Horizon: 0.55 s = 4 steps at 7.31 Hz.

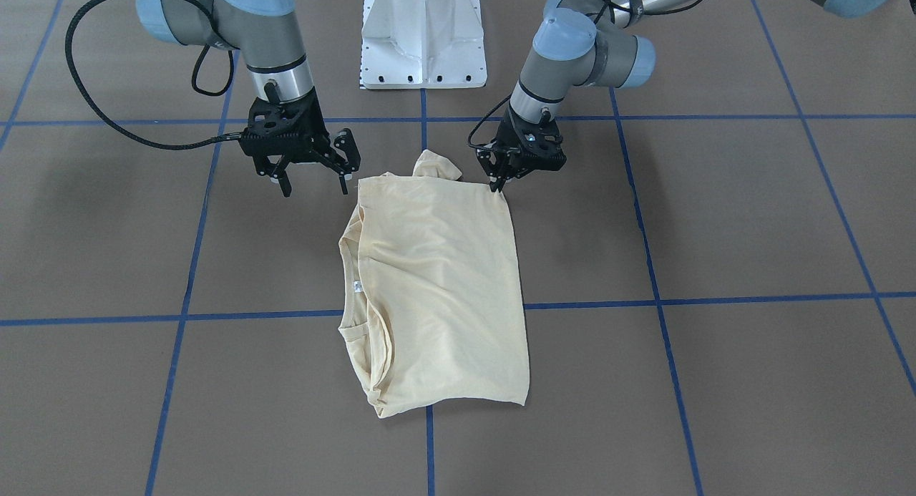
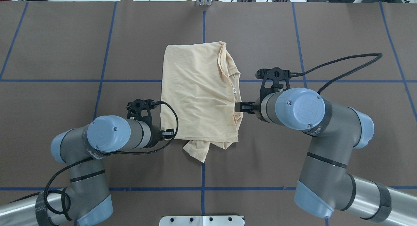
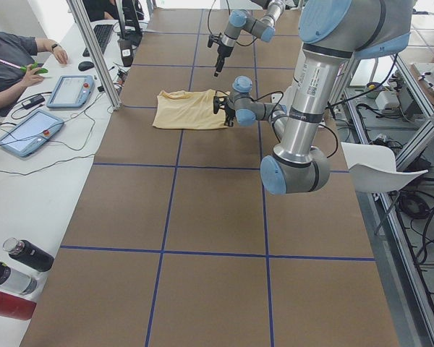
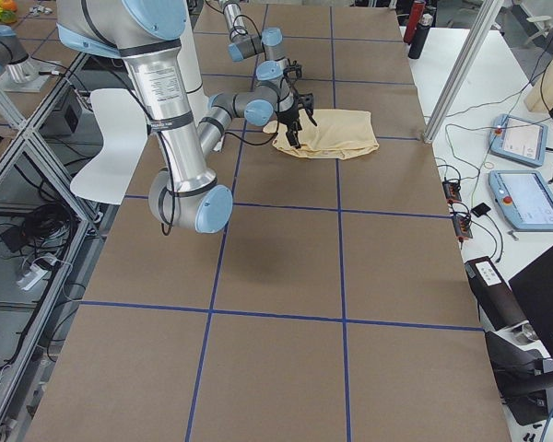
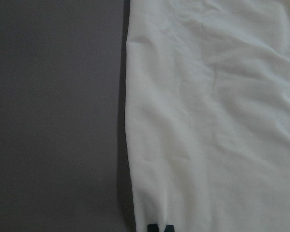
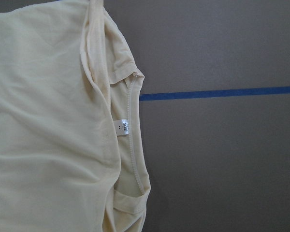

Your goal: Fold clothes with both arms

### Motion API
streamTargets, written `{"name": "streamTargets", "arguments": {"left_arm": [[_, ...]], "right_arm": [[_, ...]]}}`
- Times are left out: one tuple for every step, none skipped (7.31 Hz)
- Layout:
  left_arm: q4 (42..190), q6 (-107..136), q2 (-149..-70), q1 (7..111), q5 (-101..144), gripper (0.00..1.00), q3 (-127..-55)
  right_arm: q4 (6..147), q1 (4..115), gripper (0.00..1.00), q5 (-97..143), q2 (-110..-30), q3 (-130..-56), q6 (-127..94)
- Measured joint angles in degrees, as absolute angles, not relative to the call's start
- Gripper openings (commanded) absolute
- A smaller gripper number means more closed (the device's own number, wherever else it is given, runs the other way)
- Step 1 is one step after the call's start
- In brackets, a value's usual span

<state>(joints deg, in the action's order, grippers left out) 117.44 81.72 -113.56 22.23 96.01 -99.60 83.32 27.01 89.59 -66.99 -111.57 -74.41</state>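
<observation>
From the operators' side, the table [image 1: 715, 217] is covered in dull brown sheeting marked into big squares by blue tape lines [image 1: 594, 305], and the robot's white pedestal [image 1: 422, 38] stands at its far edge. The pale cream-yellow T-shirt [image 1: 444, 281] lies near the middle of it, folded into a rough rectangle across one of the tape lines. The collar runs along one long side with the small white neck label [image 1: 357, 287] showing. A bunched bit of sleeve [image 1: 436, 165] pokes out from under the edge nearest the robot.

The left gripper [image 1: 496, 185] is down at a corner of that near edge with its jaws drawn together. As far as I can make out they are nipping the cloth there, though the wrist camera shows only the very tips. The right gripper [image 1: 315, 190] hangs by the other near corner, on the collar side. Its fingers are spread wide with nothing between them, just beside the fabric.

Along one long side of the table runs a white side desk [image 3: 14, 188] (rather cluttered). On it are two pendants [image 3: 71, 90], trailing cables and a few bottles [image 3: 25, 254], and an operator [image 3: 7, 61] in grey sits at it. On the opposite side, the robot's white pedestal [image 3: 376, 166] sits among aluminium framing.
</observation>
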Motion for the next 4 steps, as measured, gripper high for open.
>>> {"name": "streamTargets", "arguments": {"left_arm": [[117.38,81.68,-113.56,22.27,95.99,0.00,-99.88],[117.37,81.66,-113.56,22.30,95.98,0.00,-100.02],[117.39,81.65,-113.55,22.32,95.99,0.00,-100.07],[117.41,81.67,-113.55,22.32,96.03,0.00,-100.12]], "right_arm": [[83.32,26.22,0.98,89.35,-66.90,-111.30,-76.14],[83.30,25.08,0.93,88.48,-66.58,-110.66,-78.69],[82.94,23.87,0.84,86.61,-66.00,-109.33,-81.79],[81.11,22.96,0.80,84.71,-65.36,-107.05,-84.39]]}}
